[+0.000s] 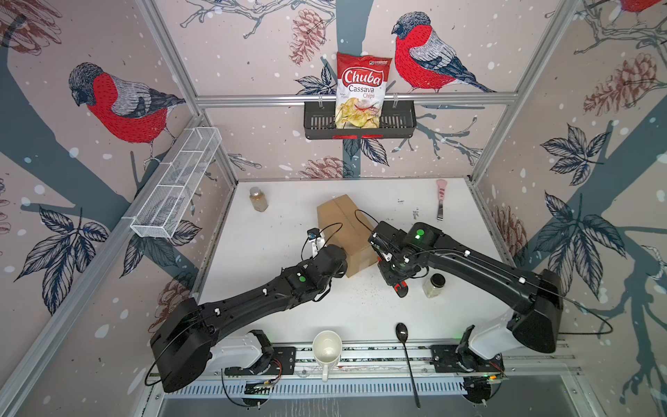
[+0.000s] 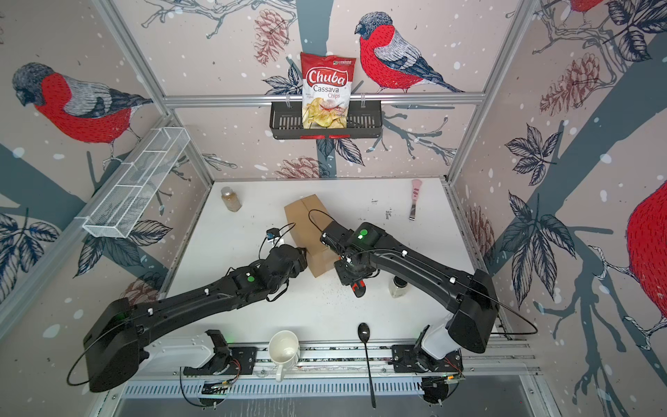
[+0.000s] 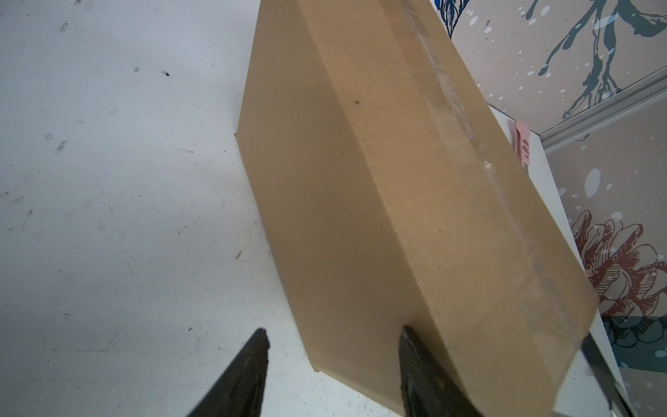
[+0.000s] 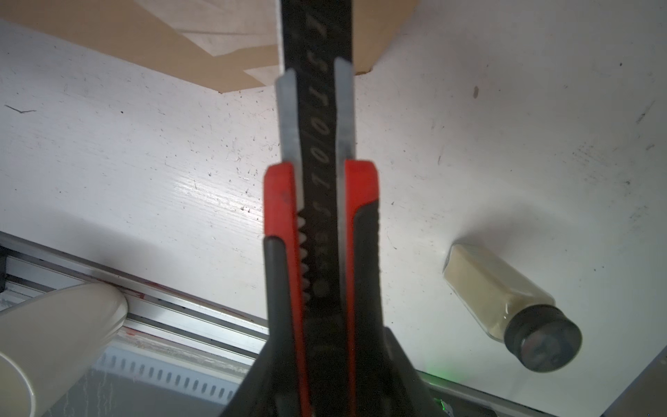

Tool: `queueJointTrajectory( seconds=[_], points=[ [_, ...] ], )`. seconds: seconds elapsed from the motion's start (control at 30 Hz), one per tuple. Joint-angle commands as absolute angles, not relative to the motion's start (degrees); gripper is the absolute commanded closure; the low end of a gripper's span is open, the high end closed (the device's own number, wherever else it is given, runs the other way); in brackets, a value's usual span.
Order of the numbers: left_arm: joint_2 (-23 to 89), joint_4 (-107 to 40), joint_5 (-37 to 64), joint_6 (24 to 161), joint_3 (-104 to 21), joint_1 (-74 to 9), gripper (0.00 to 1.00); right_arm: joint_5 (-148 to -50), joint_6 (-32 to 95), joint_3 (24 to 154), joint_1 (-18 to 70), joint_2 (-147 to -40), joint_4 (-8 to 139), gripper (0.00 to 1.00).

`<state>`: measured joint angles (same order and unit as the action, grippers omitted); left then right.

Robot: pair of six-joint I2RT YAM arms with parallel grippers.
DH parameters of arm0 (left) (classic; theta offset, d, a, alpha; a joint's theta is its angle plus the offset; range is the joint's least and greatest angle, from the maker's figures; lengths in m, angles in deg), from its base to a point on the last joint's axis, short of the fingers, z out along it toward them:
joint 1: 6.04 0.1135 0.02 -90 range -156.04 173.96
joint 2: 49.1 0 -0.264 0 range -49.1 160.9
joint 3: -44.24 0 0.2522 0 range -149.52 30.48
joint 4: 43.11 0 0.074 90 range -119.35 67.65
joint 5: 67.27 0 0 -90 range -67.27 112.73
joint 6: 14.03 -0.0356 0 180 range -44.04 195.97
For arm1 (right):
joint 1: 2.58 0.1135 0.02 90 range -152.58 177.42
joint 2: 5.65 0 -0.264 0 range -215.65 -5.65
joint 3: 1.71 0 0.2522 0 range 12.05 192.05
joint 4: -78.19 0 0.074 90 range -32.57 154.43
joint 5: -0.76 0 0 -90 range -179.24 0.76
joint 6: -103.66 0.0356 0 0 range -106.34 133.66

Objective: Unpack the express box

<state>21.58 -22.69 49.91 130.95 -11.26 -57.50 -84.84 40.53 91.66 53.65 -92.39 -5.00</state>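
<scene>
Centrally on the table [image 1: 361, 314] lies the taped box [image 1: 344, 224], its long axis running from far left to near right. The left end effector [image 3: 334, 339], jaws spread, sits at its near-left flank, one finger against cardboard. The right end effector [image 4: 325, 357] pinches a knife [image 4: 321, 202], blade pointing at the box's near end; the cut looks like the right arm's job.

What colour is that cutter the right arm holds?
The cutter is red and black, clearest in the right wrist view.

Taped express box [image 3: 379, 202], hand [image 3: 334, 329] straddling corner
</scene>
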Motion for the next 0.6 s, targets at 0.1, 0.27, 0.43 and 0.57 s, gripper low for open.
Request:
queueJointTrajectory(
  seconds=[0.1, 0.27, 0.43, 0.57],
  points=[
    [22.6, -25.7, 49.2, 129.6, -12.2, -57.5, 0.42, -85.8, 39.0, 92.5, 53.9, -92.8, -4.1, 0.95],
    [22.9, -26.1, 49.1, 129.4, -12.5, -57.5, 0.43, -86.4, 39.0, 92.5, 54.0, -92.6, -3.7, 0.95],
    [22.7, -26.4, 49.4, 129.4, -12.5, -57.5, 0.43, -86.6, 39.0, 92.5, 54.3, -92.8, -3.6, 0.95],
    [22.9, -26.6, 49.4, 129.5, -12.5, -57.5, 0.43, -86.7, 39.0, 92.5, 54.6, -92.9, -3.4, 0.95]
  ],
)
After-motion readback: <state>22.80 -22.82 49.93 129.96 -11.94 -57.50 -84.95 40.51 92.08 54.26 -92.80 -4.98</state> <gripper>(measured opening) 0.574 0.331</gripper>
